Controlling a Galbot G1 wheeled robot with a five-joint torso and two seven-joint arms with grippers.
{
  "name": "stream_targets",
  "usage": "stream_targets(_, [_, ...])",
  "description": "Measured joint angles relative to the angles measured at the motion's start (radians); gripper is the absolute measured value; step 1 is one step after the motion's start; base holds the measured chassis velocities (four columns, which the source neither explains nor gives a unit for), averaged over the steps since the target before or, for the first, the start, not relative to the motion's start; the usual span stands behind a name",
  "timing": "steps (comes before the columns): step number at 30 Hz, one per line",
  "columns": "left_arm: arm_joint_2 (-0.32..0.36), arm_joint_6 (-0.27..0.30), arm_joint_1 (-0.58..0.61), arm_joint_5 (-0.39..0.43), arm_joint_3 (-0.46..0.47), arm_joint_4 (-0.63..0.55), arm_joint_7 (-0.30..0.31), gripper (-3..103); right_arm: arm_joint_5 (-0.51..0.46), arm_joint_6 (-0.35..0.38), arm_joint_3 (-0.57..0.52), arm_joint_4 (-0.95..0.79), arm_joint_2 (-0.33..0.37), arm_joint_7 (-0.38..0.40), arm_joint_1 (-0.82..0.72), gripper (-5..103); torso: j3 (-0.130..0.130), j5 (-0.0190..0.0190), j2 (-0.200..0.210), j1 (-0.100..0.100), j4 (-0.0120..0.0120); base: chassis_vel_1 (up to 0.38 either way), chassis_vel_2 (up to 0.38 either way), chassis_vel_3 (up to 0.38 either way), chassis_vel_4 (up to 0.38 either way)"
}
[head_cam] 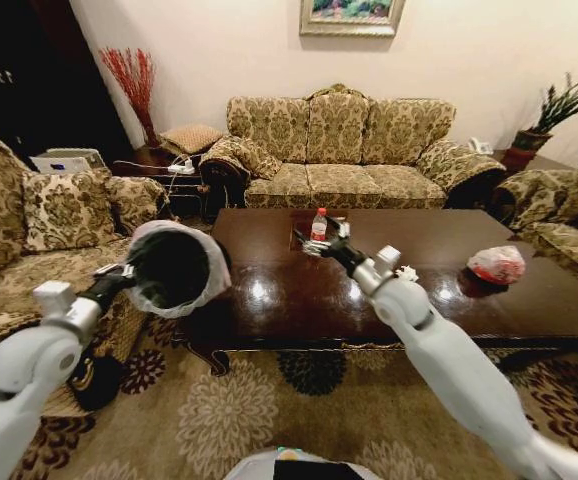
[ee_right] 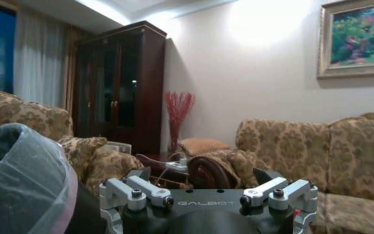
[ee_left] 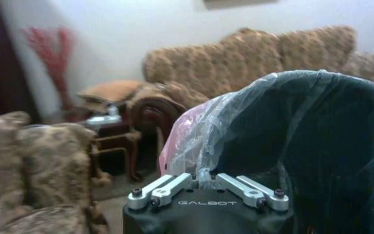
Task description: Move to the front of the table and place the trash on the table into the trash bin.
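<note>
The robot stands at the front of the counter (head_cam: 269, 300), so the driving step looks done and the picking step is in hand. In the centre of the head view the right pincer (head_cam: 321, 242) is wide open and empty in front of the small bottle (head_cam: 319, 224), not around it. At centre left the left pincer (head_cam: 121, 270) is clamped on the lined rim of the trash bin (head_cam: 174, 268), held tilted beside the counter's left end. The paper wad (head_cam: 406, 272) and knotted bag (head_cam: 496, 264) lie to the right. Next, the right pincer likely needs to grasp a piece of trash. The left wrist view shows the fingers (ee_left: 161, 187) pinching the liner.
</note>
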State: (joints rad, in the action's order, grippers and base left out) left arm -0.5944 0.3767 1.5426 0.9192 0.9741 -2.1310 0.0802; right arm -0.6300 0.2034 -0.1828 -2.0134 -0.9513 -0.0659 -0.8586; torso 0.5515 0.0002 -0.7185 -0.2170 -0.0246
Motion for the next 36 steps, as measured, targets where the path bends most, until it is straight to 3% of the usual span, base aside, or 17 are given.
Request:
stream_targets(9, [0.045,0.020,-0.016,0.037,-0.019,0.003,0.007,0,-0.001,0.015,-0.113,-0.116,0.046,0.040,-0.142,100,0.000,-0.0007,0.000,0.000,-0.0004,0.000,0.000,0.000,0.000])
stream_targets(15, [0.080,0.136,-0.155,0.211,0.052,0.050,0.065,0,0.008,0.015,-0.202,-0.166,0.043,0.055,-0.244,100,0.000,0.0010,0.000,0.000,0.0000,0.000,0.000,0.000,0.000])
stream_targets(17, [0.078,0.141,-0.175,0.235,0.094,0.063,0.071,0,0.017,0.014,-0.242,-0.181,0.028,0.066,-0.291,100,0.000,0.0002,0.000,0.000,0.0003,0.000,0.000,0.000,0.000])
stream_targets(20, [0.063,0.140,-0.173,0.234,0.105,0.057,0.071,0,0.022,0.014,-0.276,-0.195,0.015,0.092,-0.329,100,0.000,0.0005,0.000,0.000,-0.0003,0.000,0.000,0.000,0.000])
stream_targets(22, [0.042,0.141,-0.164,0.201,0.098,0.042,0.070,0,0.024,0.024,-0.305,-0.206,0.007,0.111,-0.352,100,0.000,-0.0011,0.000,0.000,-0.0002,0.000,0.000,0.000,0.000])
stream_targets(27, [-0.013,0.138,-0.137,0.122,0.095,0.005,0.056,0,0.033,0.044,-0.331,-0.212,0.009,0.134,-0.363,100,0.000,-0.0003,0.000,0.000,-0.0003,0.000,0.000,0.000,0.000])
stream_targets(36, [-0.043,0.116,-0.116,0.071,0.076,-0.033,0.035,0,0.028,0.018,-0.352,-0.224,0.024,0.147,-0.405,100,0.000,-0.0002,0.000,0.000,0.0000,0.000,0.000,0.000,0.000])
